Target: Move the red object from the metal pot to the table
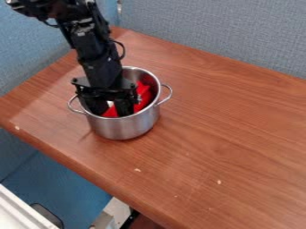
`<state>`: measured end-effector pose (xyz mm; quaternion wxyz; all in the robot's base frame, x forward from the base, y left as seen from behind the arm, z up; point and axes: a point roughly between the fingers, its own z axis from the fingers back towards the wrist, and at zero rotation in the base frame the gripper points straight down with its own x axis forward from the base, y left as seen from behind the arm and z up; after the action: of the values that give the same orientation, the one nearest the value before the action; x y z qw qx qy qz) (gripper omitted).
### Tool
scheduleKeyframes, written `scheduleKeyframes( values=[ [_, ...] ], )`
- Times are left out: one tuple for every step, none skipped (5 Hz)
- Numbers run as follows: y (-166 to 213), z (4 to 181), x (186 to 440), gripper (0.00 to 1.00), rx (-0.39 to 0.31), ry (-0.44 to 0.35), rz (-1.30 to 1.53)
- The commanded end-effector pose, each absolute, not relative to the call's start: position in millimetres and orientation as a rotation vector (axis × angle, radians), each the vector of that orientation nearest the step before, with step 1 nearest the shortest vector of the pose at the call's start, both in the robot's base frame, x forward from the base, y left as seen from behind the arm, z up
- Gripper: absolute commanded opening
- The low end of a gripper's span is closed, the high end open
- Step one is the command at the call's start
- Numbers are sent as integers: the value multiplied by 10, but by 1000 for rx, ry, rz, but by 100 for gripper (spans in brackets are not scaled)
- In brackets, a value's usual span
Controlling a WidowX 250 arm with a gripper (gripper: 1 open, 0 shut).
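the black gripper (111, 97) points straight down into the metal pot (124, 123), its fingers sunk below the rolled rim. the red object (141, 92) lies inside the pot, leaning against the far inner wall, with bright red showing on the right side of the gripper and between its fingers. the fingers sit right against the red piece and appear to be clamped onto it, though the dark fingers and the pot's wall hide the contact itself, so a firm hold cannot be fully confirmed. the red object is wholly within the pot; no part of it rests on the desk.

the pot stands upright on the brown wooden desk (216, 134), near the desk's left rear portion, with one small loop handle visible on its right side. the arm (78, 31) rises from the gripper toward the upper left corner of the view. the desk's grain runs along its length and a few pale specks dot the near part of the surface. a blue-grey wall (239, 31) stands behind the desk.
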<state>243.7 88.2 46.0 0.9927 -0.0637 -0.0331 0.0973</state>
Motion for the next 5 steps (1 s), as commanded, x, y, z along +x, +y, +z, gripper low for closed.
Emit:
scheduleKeyframes(
  values=[
    [889, 602, 2495, 0, -109, -117, 189],
    [884, 660, 2490, 0, -108, -125, 189],
    [889, 768, 2491, 0, -112, -145, 189],
    [904, 936, 2497, 0, -128, -172, 190],
    [899, 1220, 2545, 0, -182, -203, 193]
  ],
)
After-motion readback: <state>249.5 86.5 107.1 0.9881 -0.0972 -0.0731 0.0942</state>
